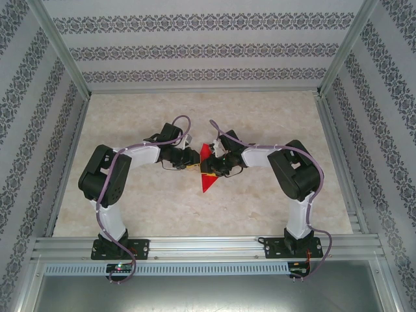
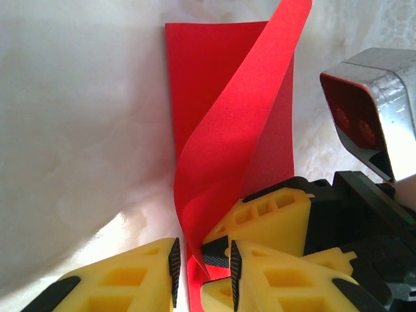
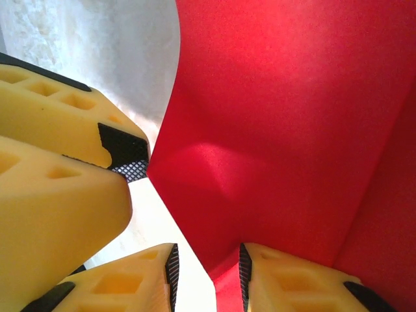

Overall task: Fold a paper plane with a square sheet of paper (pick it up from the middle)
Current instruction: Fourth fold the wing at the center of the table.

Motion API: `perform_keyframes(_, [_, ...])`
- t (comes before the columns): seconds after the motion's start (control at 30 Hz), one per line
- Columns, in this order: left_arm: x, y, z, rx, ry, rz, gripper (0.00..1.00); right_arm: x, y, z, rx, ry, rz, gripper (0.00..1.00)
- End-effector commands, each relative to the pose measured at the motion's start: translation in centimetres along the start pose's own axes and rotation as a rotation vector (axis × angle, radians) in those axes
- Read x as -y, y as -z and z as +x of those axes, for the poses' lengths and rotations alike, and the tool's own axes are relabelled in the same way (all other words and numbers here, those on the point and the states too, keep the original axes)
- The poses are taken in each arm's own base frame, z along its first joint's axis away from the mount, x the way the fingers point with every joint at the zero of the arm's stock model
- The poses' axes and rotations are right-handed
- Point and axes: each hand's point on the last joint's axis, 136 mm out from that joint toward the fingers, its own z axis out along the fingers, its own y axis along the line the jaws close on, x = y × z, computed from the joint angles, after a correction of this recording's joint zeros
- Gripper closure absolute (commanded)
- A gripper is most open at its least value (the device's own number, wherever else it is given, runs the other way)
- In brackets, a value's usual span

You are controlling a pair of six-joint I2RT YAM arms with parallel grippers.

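Red and thin, the square sheet of paper (image 2: 201,78) lies on the pale marbled counter (image 1: 195,117) between your hands, one flap curling upward. Judge it light, limp and easily creased: pinch near an edge, gently. Your yellow-fingered left hand (image 2: 205,270) and right hand (image 3: 208,273) each stand narrowly parted, straddling the paper unclamped.

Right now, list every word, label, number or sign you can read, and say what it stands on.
No readable text anywhere in these views.
The red paper is plain and unmarked.
The wallpaper carries bands of ornament only, no letters or numbers.
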Motion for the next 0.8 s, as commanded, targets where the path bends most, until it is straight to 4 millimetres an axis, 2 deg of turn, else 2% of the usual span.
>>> perform_keyframes(0.0, [0.8,-1.0,0.0,-0.024,-0.032,0.039,0.7,-0.1,0.3,0.2,0.012,0.031,0.011,0.67])
perform_keyframes(0.23, [-0.1,-1.9,0.4,-0.048,-0.02,0.022,0.7,-0.9,0.8,-0.2,0.036,0.047,-0.02,0.68])
perform_keyframes(0.4, [0.2,-2.3,0.0,-0.043,-0.007,0.044,0.71,-1.5,1.5,-0.4,0.057,0.054,-0.04,0.69])
perform_keyframes(0.6, [0.7,-2.3,-0.3,-0.028,0.002,0.073,0.89,-1.6,1.9,-0.3,0.061,0.055,-0.047,0.69])
perform_keyframes(0.77, [1.0,-2.3,-0.5,-0.029,-0.003,0.086,0.95,-1.6,2.7,-0.2,0.074,0.058,-0.041,0.68])
